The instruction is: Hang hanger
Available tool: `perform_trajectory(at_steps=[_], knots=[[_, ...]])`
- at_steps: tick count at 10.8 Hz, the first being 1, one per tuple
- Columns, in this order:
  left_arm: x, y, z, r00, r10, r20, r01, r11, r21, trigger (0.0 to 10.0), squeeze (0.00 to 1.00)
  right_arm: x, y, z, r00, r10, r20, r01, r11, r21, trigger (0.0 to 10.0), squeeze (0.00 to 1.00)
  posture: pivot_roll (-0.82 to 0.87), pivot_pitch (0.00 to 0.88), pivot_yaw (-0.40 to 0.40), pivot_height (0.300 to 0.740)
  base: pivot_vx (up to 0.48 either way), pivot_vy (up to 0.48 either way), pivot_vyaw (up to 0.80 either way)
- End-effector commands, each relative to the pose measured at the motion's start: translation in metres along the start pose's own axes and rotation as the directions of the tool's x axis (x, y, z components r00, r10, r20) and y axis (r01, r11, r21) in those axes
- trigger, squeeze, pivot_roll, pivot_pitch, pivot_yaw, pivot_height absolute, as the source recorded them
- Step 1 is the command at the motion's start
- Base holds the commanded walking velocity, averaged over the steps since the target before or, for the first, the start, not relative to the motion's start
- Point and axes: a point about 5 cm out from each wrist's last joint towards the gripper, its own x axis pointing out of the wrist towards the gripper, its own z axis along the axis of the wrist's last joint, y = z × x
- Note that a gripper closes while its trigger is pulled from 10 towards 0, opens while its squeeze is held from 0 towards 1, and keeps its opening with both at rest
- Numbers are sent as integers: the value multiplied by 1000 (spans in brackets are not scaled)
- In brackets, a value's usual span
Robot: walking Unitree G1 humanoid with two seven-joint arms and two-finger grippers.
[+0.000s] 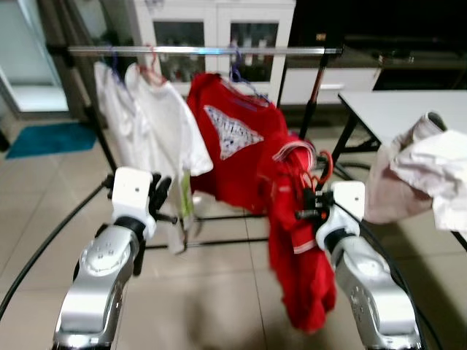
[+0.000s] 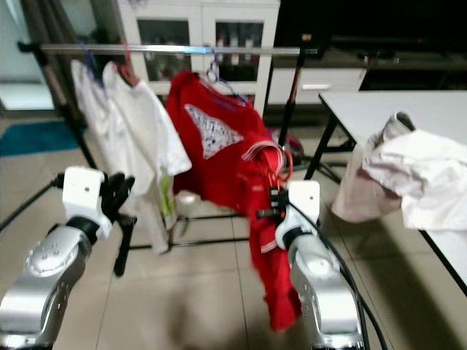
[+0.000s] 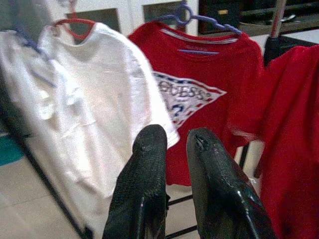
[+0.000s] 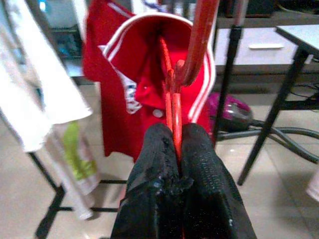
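Note:
A silver clothes rail (image 1: pixel 204 50) runs across the back, a little way ahead of both grippers. On it hang two white shirts (image 1: pixel 157 120) and a red printed T-shirt (image 1: pixel 233 138) on a purple hanger (image 3: pixel 194 15). My right gripper (image 4: pixel 174 130) is shut on the stem of a red hanger (image 4: pixel 172 99). That hanger carries a red polo shirt (image 1: pixel 295 255), which droops well below the rail beside the printed T-shirt. The hanger's hook (image 1: pixel 323 166) is free of the rail. My left gripper (image 3: pixel 172 137) is raised in front of the white shirts, its fingers slightly open and holding nothing.
A white table (image 1: pixel 394 106) stands at the right with a heap of white and pink clothes (image 1: pixel 430 175) over its edge. The rack's black legs and base bars (image 1: pixel 219 244) cross the tiled floor. A white cabinet (image 1: pixel 215 29) stands behind and a blue mat (image 1: pixel 51 138) lies at the left.

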Motion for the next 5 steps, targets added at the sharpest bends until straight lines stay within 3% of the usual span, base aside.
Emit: perform_trajectory(at_steps=[1, 5], knots=[[2, -8, 3, 1000, -28, 10, 28, 1000, -1, 10000, 0, -1, -9, 11, 998, -22, 54, 23, 1000, -15, 10000, 0, 113, 14, -8, 740, 461, 0, 0], [1, -9, 1, 999, -37, 6, 37, 999, -5, 10000, 0, -1, -9, 12, 998, -27, 57, 28, 999, -16, 10000, 0, 112, 17, -9, 740, 462, 0, 0]])
